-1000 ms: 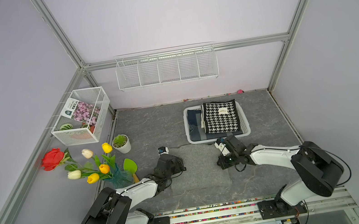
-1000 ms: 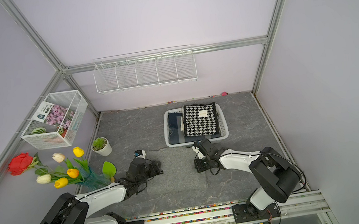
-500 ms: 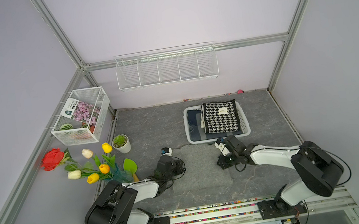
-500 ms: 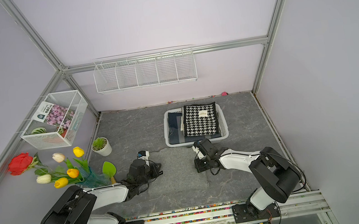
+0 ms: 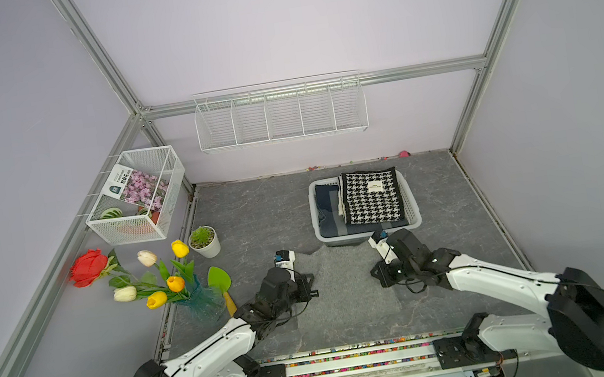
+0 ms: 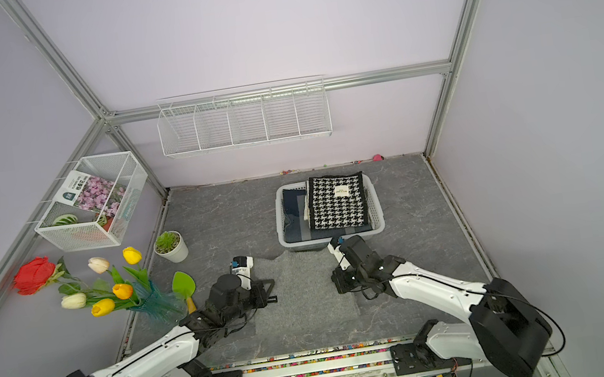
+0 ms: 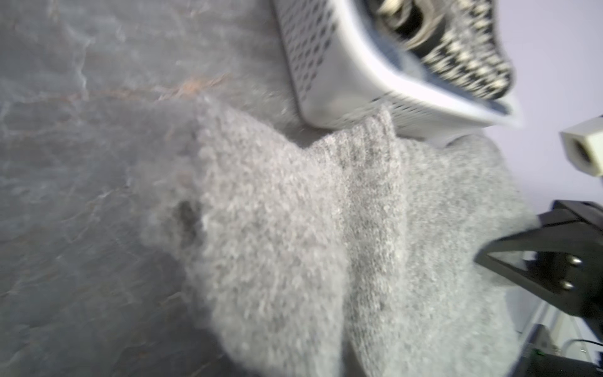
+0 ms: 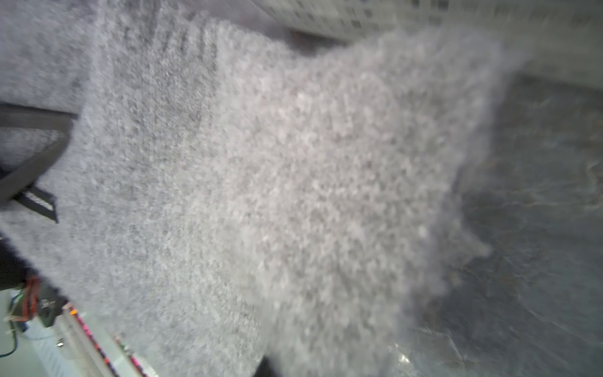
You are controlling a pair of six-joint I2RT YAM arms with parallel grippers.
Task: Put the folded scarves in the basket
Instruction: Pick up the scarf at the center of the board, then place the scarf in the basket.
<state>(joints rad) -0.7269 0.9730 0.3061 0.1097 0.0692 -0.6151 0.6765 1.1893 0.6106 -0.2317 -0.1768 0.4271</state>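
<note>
Held up off the bench [image 5: 247,213], just in front of the basket [image 5: 314,212]: grey folded scarf [image 5: 346,285], its far edge at the basket's near wall, not yet inside. Left pincer [image 5: 311,290] and right pincer [image 5: 376,275] are closed on opposite side edges. The basket holds a houndstooth cloth [image 5: 372,197] over a dark blue cloth [image 5: 327,206]. Grasp judged done; lift under way; carry and release remain.
</note>
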